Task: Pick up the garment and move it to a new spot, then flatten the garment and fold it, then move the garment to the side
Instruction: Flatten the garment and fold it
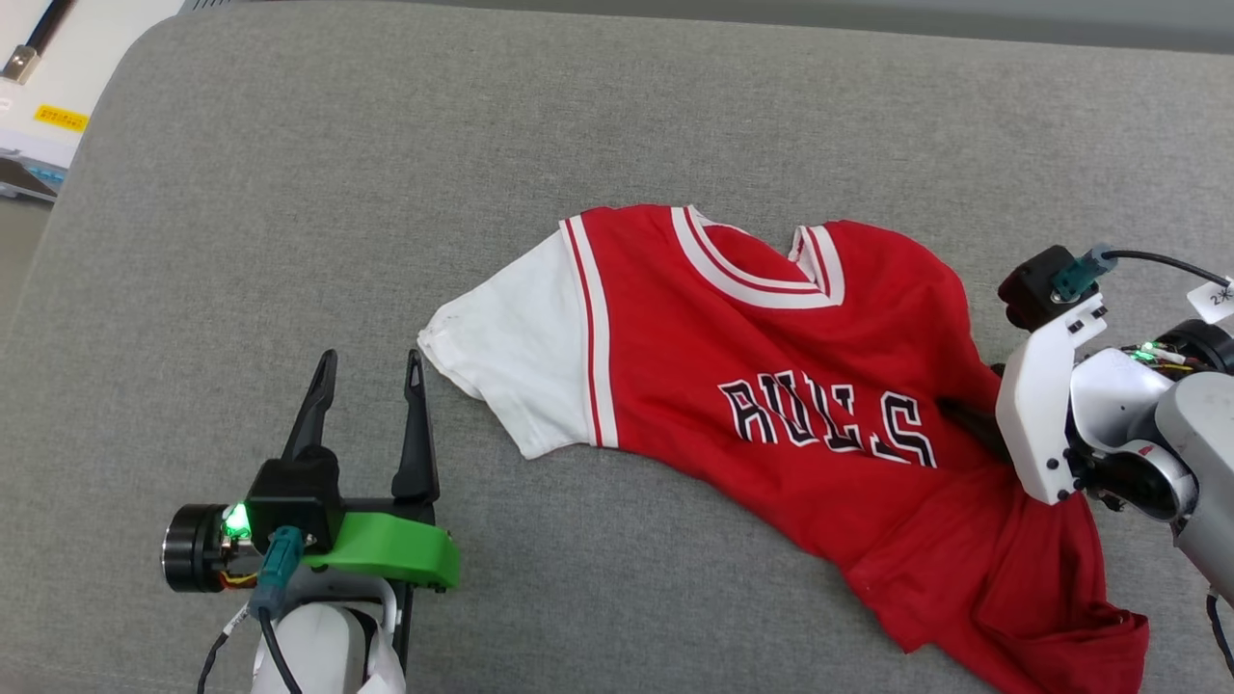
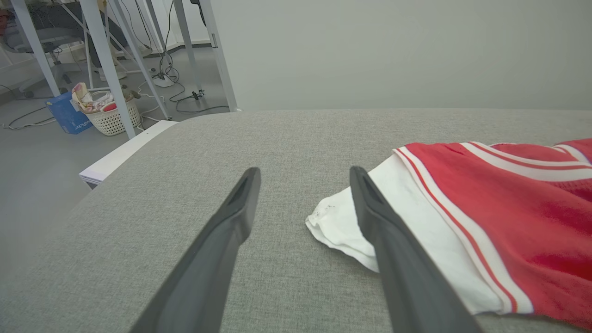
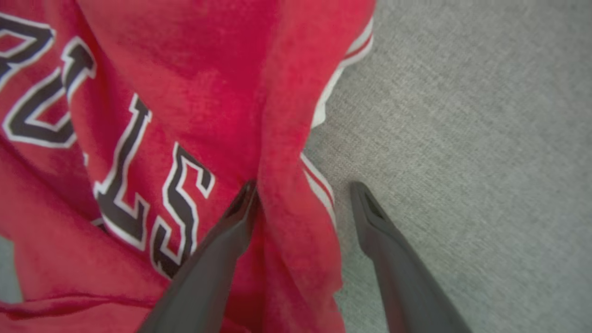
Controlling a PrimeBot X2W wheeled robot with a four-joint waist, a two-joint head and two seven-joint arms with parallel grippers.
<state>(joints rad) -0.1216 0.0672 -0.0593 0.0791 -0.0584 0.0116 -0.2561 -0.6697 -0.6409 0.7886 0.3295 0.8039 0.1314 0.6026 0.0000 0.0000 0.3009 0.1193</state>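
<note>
– Red garment [image 1: 771,386], seen from the head: where does it lie?
– On the grey table [image 1: 289,193], right of middle, front up and crumpled, its lower part bunched toward the robot's right. The white sleeve [image 1: 511,357] lies flat on the left. The left hand [image 1: 371,359] is released, fingers spread, just beside the sleeve's tip; I cannot tell if it touches. The right hand [image 1: 964,414] reaches into the cloth by the last letter.
– And the left wrist view?
– That hand is wide and empty. One finger crosses in front of the sleeve's edge, and the other stands over bare table.
– The right wrist view?
– The right hand is released too, grasping nothing. A raised fold [image 3: 286,162] of red runs between its fingers. One finger is on the lettering side, the other over bare table.
– What could go wrong?
– The fold looks thin and loose to me. If the hand clenches there it may pinch only one layer, and the cloth may slip out on the lift. A grip on that side alone, far from the sleeve, would let the rest drag and twist, which makes flattening harder. If the left hand closes where it is, it may miss the sleeve or merely nudge it.
</note>
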